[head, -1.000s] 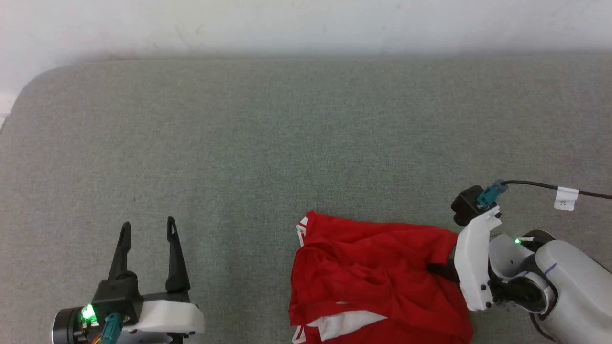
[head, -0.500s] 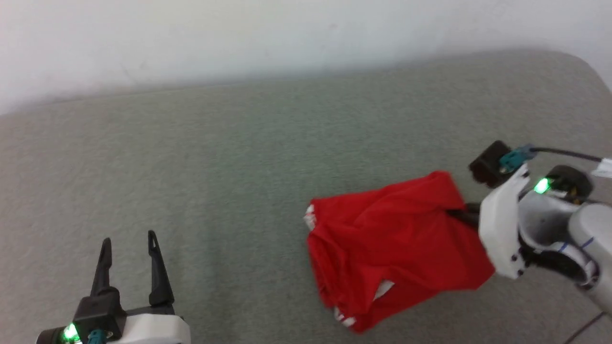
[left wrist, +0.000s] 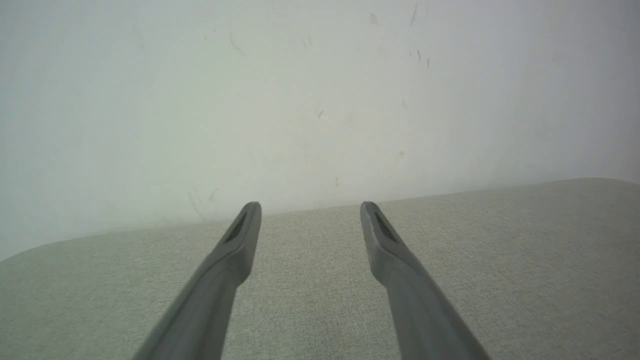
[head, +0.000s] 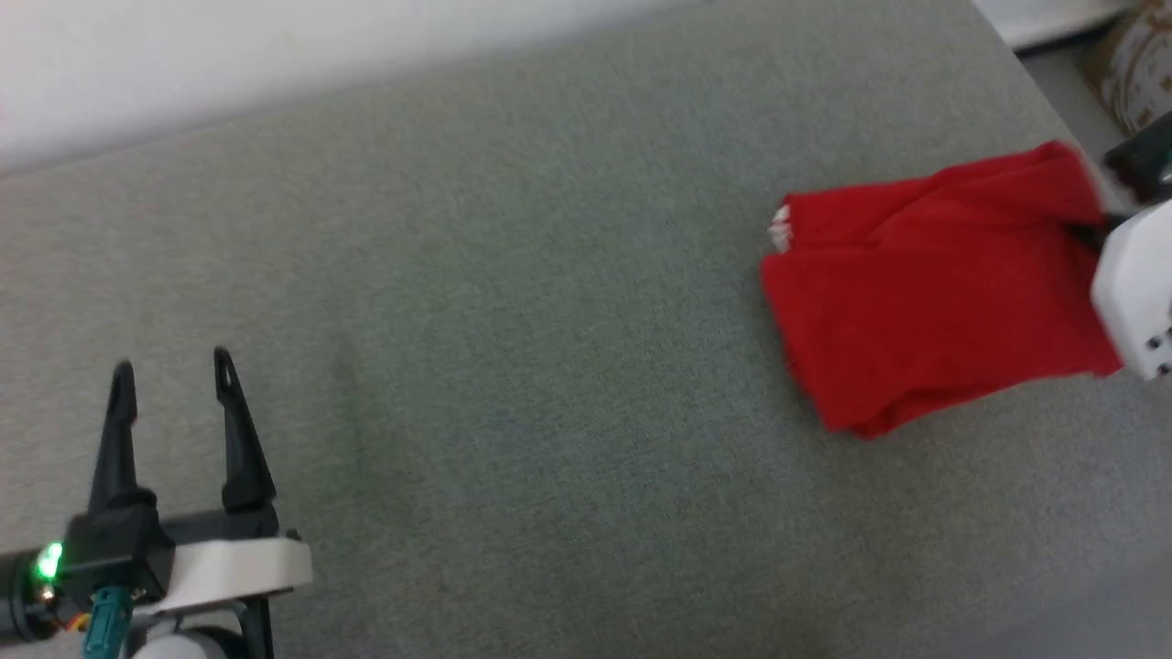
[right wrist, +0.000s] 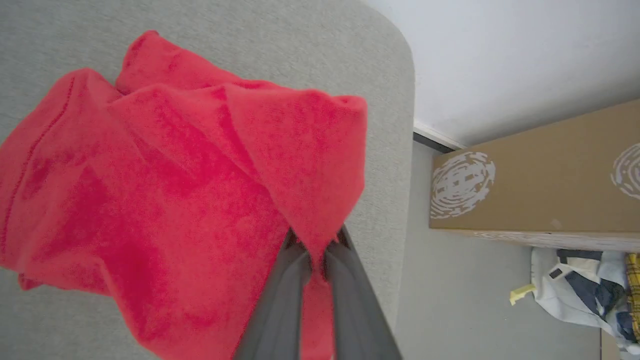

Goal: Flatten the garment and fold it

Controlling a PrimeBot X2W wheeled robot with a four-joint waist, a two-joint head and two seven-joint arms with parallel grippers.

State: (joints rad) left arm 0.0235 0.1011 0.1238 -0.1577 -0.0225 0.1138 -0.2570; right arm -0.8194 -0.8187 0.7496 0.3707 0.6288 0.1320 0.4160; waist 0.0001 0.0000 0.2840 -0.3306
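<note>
head view puts the garment [head: 925, 302] far to the right, a bunched red heap on the grey pad [head: 549, 320], close to the pad's right edge. blur smears it, so no letters or number can be read, and only a speck of white trim shows at its left end. its right end is hidden behind a white casing [head: 1134, 284] on the right arm, which is itself cut off by the frame edge. the left gripper [head: 172, 364] sits at the lower left, well apart from the garment, its two dark fingers spread wide with nothing between them. its wrist runs off the bottom edge. left wrist view has those spread fingers above bare pad, pointing at a scuffed pale wall [left wrist: 310, 100].

right wrist view shows the right gripper [right wrist: 316, 252] clamped on a fold of the garment. the fingertips are buried in red cloth that peaks above them, while the rest droops leftward over the pad. whether that lower part touches the pad i cannot tell. beyond the pad's rounded corner stand a cardboard box [right wrist: 540, 185] and a pile of clothes [right wrist: 585, 285], the pile cut off at the frame's corner.
</note>
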